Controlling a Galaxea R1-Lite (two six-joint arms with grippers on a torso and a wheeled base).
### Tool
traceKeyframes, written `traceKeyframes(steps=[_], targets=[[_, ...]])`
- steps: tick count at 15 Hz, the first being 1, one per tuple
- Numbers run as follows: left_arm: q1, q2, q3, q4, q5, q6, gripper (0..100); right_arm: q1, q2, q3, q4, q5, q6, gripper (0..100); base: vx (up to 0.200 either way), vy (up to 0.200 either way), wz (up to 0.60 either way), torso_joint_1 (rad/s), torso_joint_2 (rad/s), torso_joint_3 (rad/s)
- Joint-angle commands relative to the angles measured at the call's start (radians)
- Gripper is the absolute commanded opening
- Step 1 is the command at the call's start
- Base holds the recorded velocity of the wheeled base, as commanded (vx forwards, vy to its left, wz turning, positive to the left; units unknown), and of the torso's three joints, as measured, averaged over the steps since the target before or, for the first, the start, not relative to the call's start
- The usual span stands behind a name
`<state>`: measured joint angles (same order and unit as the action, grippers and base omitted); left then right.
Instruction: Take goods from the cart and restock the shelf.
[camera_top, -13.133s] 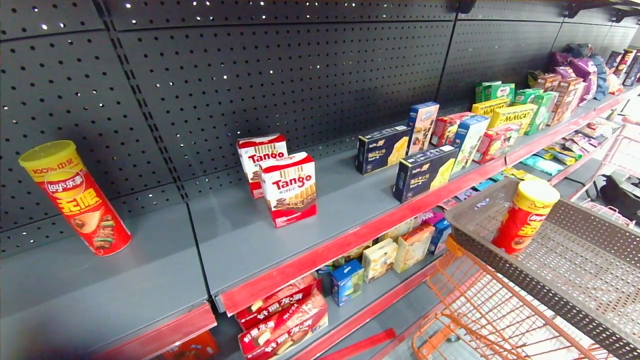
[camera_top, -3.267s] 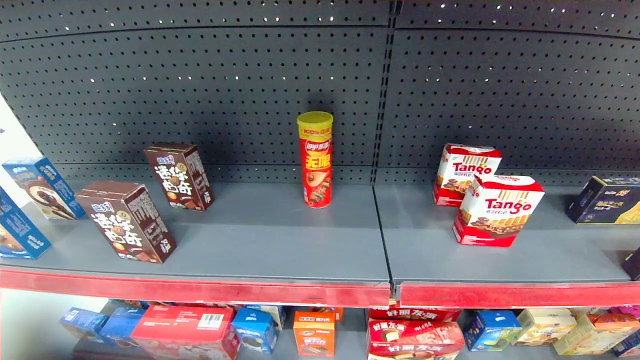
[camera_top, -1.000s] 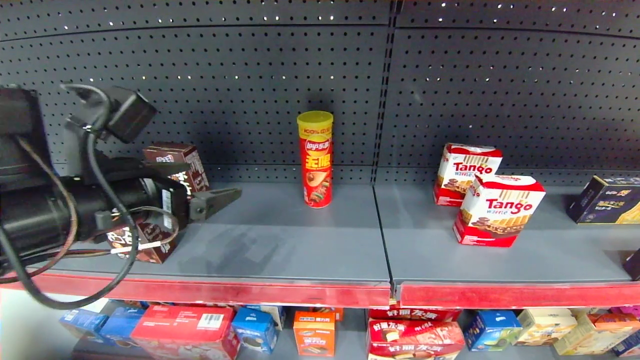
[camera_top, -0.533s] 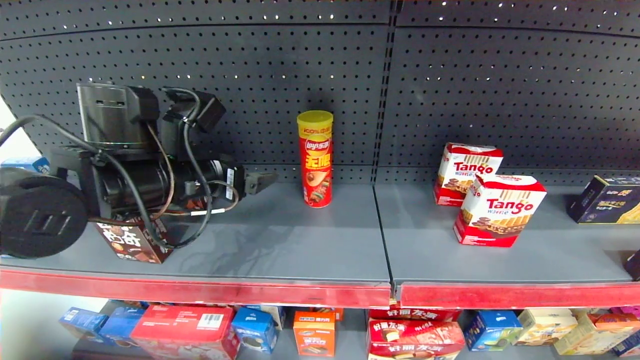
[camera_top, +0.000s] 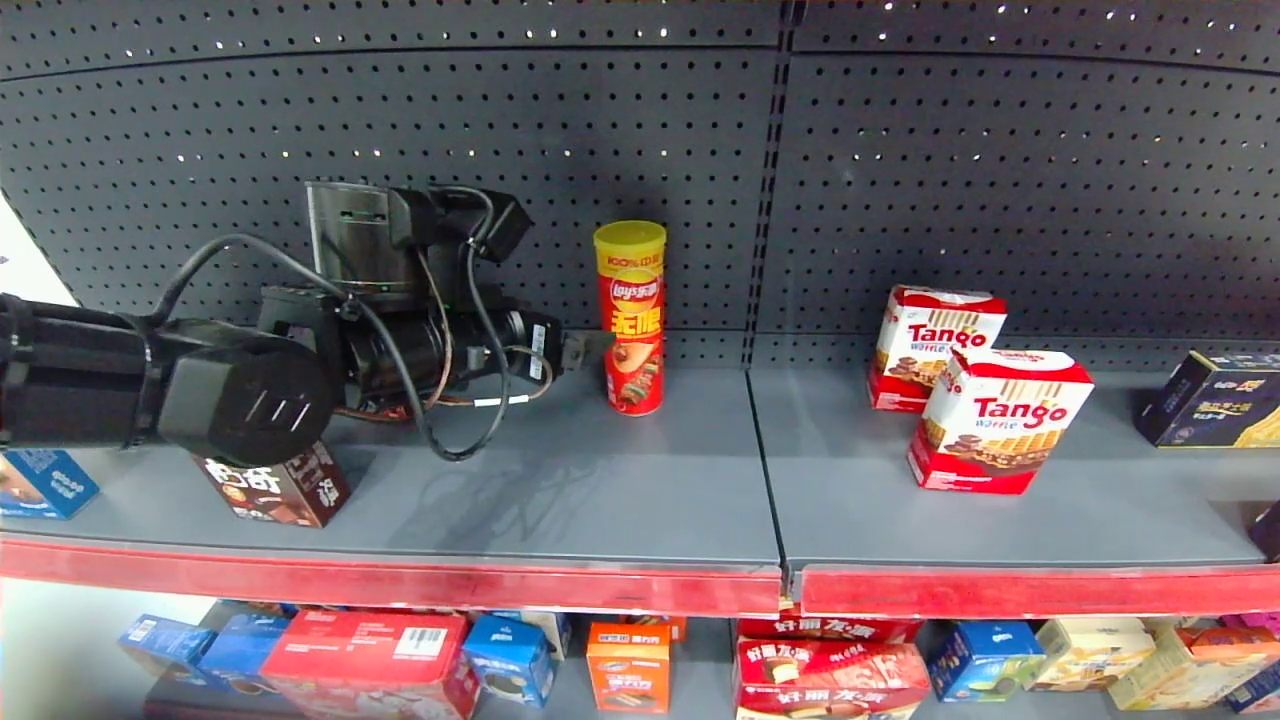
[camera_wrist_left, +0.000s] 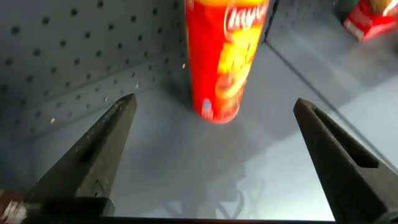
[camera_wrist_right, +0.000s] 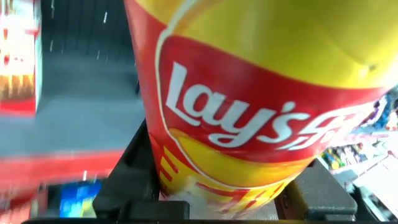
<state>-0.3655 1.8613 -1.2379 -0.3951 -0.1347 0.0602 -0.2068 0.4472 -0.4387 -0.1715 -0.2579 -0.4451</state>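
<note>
A red chips can with a yellow lid (camera_top: 630, 318) stands upright at the back of the grey shelf (camera_top: 560, 490), against the pegboard. My left gripper (camera_top: 590, 349) reaches in from the left, its tip just beside the can's lower half. In the left wrist view that gripper (camera_wrist_left: 214, 102) is open, and the standing can (camera_wrist_left: 225, 56) is a short way ahead, in line with the gap between the fingers. In the right wrist view, my right gripper (camera_wrist_right: 224, 199) is shut on a second chips can (camera_wrist_right: 249, 106), seen very close.
Two red-and-white wafer boxes (camera_top: 975, 395) stand to the right of the shelf seam. A brown biscuit box (camera_top: 280, 488) sits under my left arm near the red shelf edge (camera_top: 400, 585). A dark box (camera_top: 1210, 398) is at far right. Bare shelf lies in front of the can.
My left arm has come in from the left and travelled right along the shelf, up to the standing can. Before that, the head view turned from the cart to the shelf.
</note>
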Motion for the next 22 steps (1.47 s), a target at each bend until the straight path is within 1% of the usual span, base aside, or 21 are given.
traceKeyframes(steps=[1, 3, 4, 8, 11, 13, 14, 16, 19, 20, 21, 22], targets=[[0.0, 0.059, -0.04, -0.01, 0.003, -0.019, 100, 0.0, -0.048, -0.014, 0.047, -0.001, 0.0, 0, 0.0, 0.0, 0.0, 0.0, 0.0, 0.0], [0.0, 0.091, -0.064, -0.051, 0.004, -0.04, 100, -0.002, -0.091, -0.015, 0.106, -0.001, -0.003, 0, 0.0, 0.0, 0.0, 0.0, 0.0, 0.0], [0.0, 0.105, -0.075, -0.053, 0.006, -0.045, 100, -0.002, -0.105, -0.015, 0.118, -0.001, -0.01, 0, 0.0, 0.0, 0.0, 0.0, 0.0, 0.0], [-0.001, 0.165, -0.135, -0.054, 0.006, -0.046, 100, -0.003, -0.107, -0.017, 0.118, -0.003, -0.015, 0, 0.0, 0.0, 0.0, 0.0, 0.0, 0.0], [-0.004, 0.196, -0.173, -0.053, 0.006, -0.048, 100, -0.02, -0.107, -0.018, 0.118, -0.009, -0.015, 0, 0.0, 0.0, 0.0, 0.0, 0.0, 0.0], [-0.004, 0.2, -0.178, -0.054, 0.006, -0.049, 100, -0.02, -0.107, -0.017, 0.118, -0.009, -0.015, 0, 0.0, 0.0, 0.0, 0.0, 0.0, 0.0], [-0.007, 0.217, -0.199, -0.059, 0.006, -0.074, 100, -0.02, -0.108, -0.015, 0.118, -0.011, -0.015, 0, 0.0, 0.0, 0.0, 0.0, 0.0, 0.0], [-0.01, 0.243, -0.247, -0.056, 0.006, -0.076, 100, -0.02, -0.107, -0.014, 0.119, -0.011, -0.017, 0, 0.0, 0.0, 0.0, 0.0, 0.0, 0.0], [-0.033, 0.274, -0.285, -0.056, 0.012, -0.077, 100, -0.02, -0.107, -0.005, 0.119, -0.011, -0.017, 0, 0.0, 0.0, 0.0, 0.0, 0.0, 0.0], [-0.041, 0.288, -0.304, -0.056, 0.026, -0.085, 100, -0.022, -0.108, -0.003, 0.119, -0.011, -0.017, 0, 0.0, 0.0, 0.0, 0.0, 0.0, 0.0], [-0.044, 0.3, -0.319, -0.057, 0.03, -0.106, 100, -0.022, -0.108, -0.003, 0.119, -0.011, -0.018, 0, 0.0, 0.0, 0.0, 0.0, 0.0, 0.0], [-0.05, 0.317, -0.338, -0.057, 0.033, -0.12, 100, -0.022, -0.11, -0.003, 0.119, -0.011, -0.026, 0, 0.0, 0.0, 0.0, 0.0, 0.0, 0.0]])
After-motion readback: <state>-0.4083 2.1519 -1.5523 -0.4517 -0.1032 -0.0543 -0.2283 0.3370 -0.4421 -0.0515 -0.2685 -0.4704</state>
